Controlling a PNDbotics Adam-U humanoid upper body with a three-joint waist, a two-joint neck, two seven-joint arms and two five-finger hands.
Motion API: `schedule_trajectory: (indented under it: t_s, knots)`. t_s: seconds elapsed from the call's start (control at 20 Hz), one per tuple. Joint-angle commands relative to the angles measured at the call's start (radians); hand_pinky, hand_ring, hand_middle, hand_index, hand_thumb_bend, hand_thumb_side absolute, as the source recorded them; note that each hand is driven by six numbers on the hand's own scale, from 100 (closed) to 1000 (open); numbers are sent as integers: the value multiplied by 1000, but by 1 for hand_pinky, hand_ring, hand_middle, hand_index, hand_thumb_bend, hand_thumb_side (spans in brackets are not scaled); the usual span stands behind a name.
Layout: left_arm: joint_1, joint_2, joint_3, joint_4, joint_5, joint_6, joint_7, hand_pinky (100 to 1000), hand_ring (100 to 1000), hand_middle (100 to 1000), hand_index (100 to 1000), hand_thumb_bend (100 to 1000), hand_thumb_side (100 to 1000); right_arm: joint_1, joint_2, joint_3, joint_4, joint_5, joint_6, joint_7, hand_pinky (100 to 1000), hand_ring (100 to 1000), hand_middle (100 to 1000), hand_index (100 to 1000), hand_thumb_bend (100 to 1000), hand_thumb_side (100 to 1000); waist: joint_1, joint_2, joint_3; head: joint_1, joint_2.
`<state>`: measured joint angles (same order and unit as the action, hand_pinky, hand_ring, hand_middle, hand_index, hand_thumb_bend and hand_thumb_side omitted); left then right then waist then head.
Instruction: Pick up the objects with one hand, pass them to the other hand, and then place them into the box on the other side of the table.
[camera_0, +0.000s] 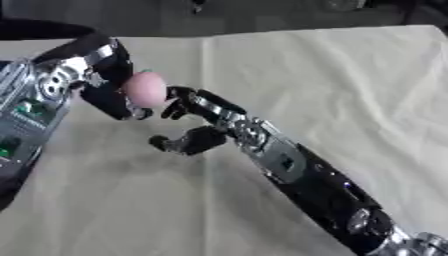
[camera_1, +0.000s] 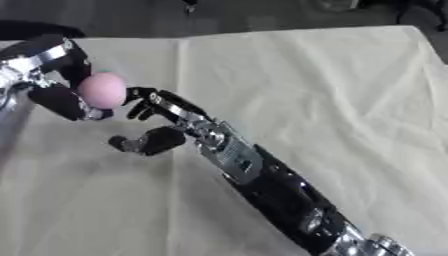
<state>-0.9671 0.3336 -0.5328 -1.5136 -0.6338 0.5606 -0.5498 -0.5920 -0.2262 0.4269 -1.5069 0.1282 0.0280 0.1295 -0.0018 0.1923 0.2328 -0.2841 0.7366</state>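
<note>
A pink egg-shaped ball (camera_0: 145, 89) hangs above the cream-covered table (camera_0: 341, 75) at the upper left. My left hand (camera_0: 110, 98) comes in from the left, its dark fingers curled round the back and underside of the ball. My right hand (camera_0: 203, 131) reaches up from the lower right. Its fingers (camera_0: 179, 102) are spread and lie right at the ball's right side. Its thumb (camera_0: 171, 144) stands apart below the ball, touching nothing. No box shows in either view.
My right forearm (camera_0: 306, 180) lies diagonally across the cloth from the lower right corner. The table's far edge (camera_0: 262, 30) runs along the top, with dark floor behind it. Bare cloth stretches to the right and along the bottom left.
</note>
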Motion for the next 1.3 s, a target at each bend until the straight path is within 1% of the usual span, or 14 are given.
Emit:
schedule_trajectory:
  t_s: [0.05,0.25,0.5,0.7,0.85,1.0,1.15,1.3]
  knots:
    - [-12,29,24,-33,4,3,5,707,457,296,289,528,100,-12,-19,-10,-12,10,12,-8,771,750,822,901,401,255,-1,-15,1,1,-9]
    - [-5,64,63,-87,22,16,23,709,452,292,288,517,100,-8,-30,-11,-11,16,21,-12,772,750,823,901,406,257,0,-20,2,7,-8]
    - [22,166,151,-126,47,56,79,712,447,287,283,518,100,3,-68,-13,-28,0,23,-20,773,752,825,899,406,273,6,-32,4,40,5]
    - [62,255,213,-115,77,89,134,712,445,284,280,520,100,22,-107,-19,-48,-18,26,-30,774,750,823,894,394,291,8,-40,3,86,17]
    - [91,313,242,-89,110,109,162,713,447,285,281,519,100,32,-139,-29,-71,-33,25,-49,772,746,819,889,387,284,6,-46,1,116,20]
    - [114,360,258,-59,143,119,181,715,453,285,282,495,100,33,-167,-40,-101,-56,28,-71,770,742,813,876,381,277,2,-49,-2,153,14]
    - [133,396,279,-44,176,128,212,714,451,285,281,486,100,32,-198,-58,-140,-79,34,-91,765,735,805,868,385,261,-6,-46,-3,208,-9]
    - [144,419,294,-27,203,135,241,714,452,285,280,482,100,32,-227,-78,-180,-106,39,-115,765,732,803,865,384,236,-17,-41,-4,243,-29]
